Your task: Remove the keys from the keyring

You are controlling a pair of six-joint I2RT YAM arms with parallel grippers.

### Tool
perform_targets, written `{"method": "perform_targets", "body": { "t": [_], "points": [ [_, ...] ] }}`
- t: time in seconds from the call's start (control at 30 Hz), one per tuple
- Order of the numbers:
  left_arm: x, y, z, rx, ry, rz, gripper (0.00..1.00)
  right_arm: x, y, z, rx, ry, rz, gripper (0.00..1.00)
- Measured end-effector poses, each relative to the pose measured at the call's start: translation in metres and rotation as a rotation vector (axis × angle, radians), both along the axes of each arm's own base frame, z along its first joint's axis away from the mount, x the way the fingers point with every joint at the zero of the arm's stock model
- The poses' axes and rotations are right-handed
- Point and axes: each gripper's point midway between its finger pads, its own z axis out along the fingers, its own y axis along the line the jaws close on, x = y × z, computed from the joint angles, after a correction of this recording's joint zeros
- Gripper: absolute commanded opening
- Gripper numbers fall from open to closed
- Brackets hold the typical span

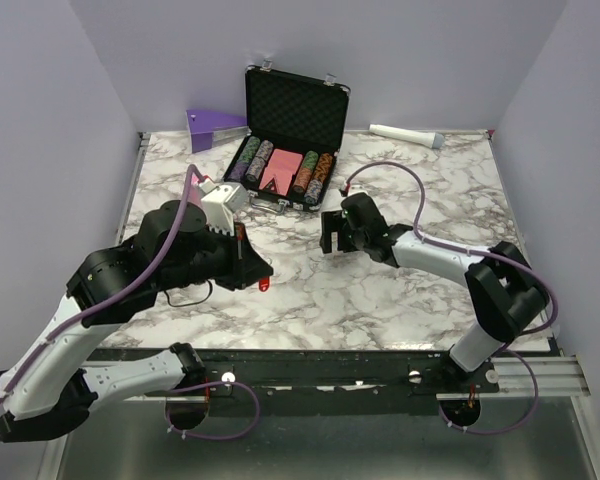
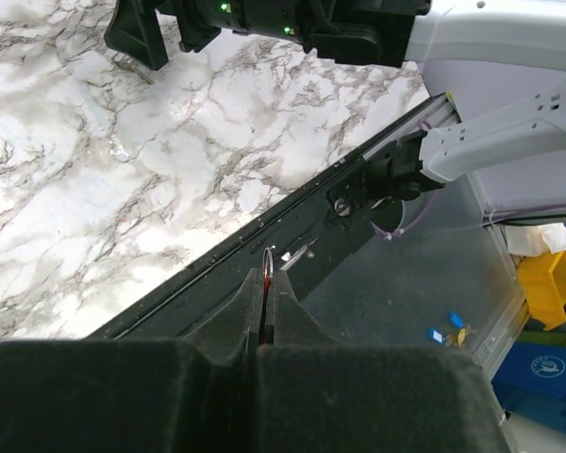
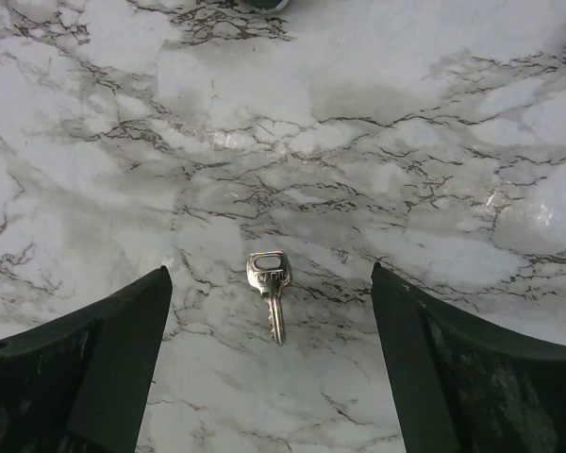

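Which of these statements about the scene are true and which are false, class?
1. A key lies flat on the marble table, between the open fingers of the right gripper. True.
2. The left gripper is open and empty. False: it is shut on the red keyring.
3. The case at the back is closed. False: its lid stands open, with poker chips showing.
4. The key lies apart from the keyring. True.
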Motion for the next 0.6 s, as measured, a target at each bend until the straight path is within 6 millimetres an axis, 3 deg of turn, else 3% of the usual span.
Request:
{"method": "perform_targets", "body": {
  "t": [0.17, 0.2, 0.47, 0.6],
  "points": [
    [0.006, -0.005, -0.008, 0.041, -0.002, -0.013, 0.00, -0.006, -0.005, 0.023, 0.007, -0.001, -0.004, 0.94],
    [0.007, -0.006, -0.009, 0.048, -0.001, -0.014, 0.00, -0.009, -0.007, 0.032, 0.015, -0.009, -0.004, 0.98],
    [0.033, -0.020, -0.027, 0.159, 0.004, -0.013, 0.00, -0.032, -0.022, 0.129, 0.178, -0.144, -0.034, 1.00],
    [0.048, -0.022, -0.039, 0.214, 0.003, -0.003, 0.00, -0.050, -0.033, 0.159, 0.251, -0.162, -0.059, 1.00]
  ]
}}
